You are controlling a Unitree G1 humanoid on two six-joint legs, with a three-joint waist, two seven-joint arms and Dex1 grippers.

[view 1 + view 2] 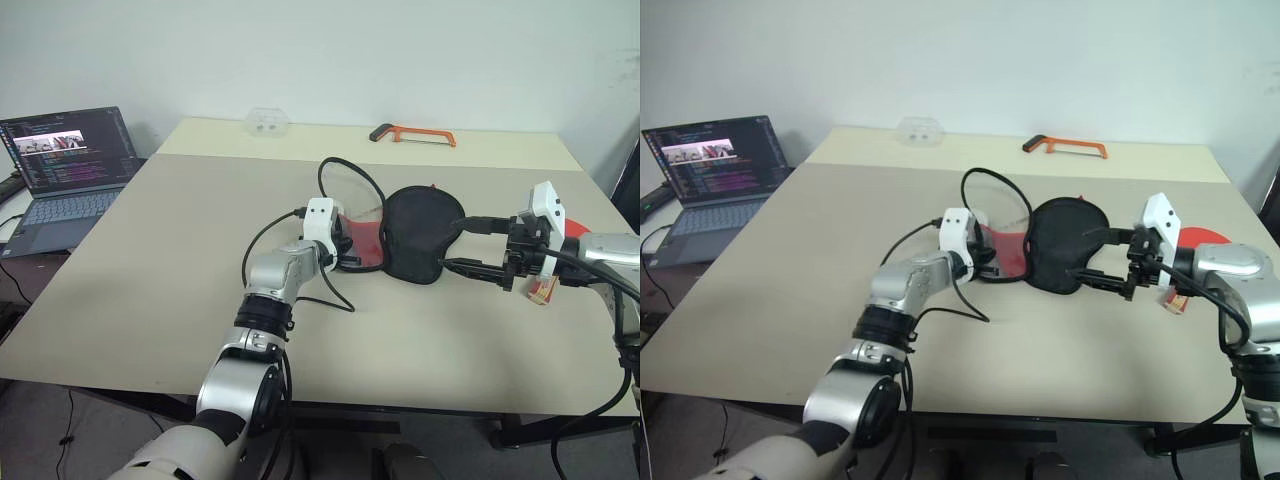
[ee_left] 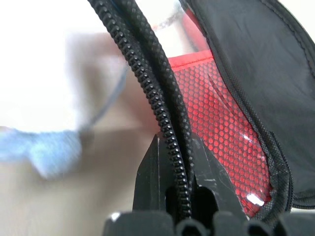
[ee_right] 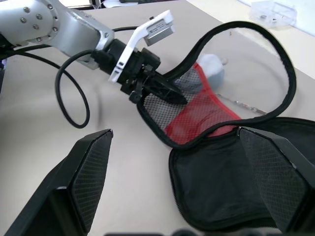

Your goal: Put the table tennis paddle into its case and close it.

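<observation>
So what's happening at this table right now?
The left gripper is shut on the zipper edging of the case, which lies unzipped and spread open mid-table. The right gripper hovers open at the case's other side, holding nothing. The table tennis paddle lies on the table behind the right arm, not yet in the case.

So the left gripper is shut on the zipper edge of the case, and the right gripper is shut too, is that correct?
Not quite. The left gripper is shut on the case's zipper edge, but the right gripper is open; the right wrist view shows its fingers spread wide.
</observation>
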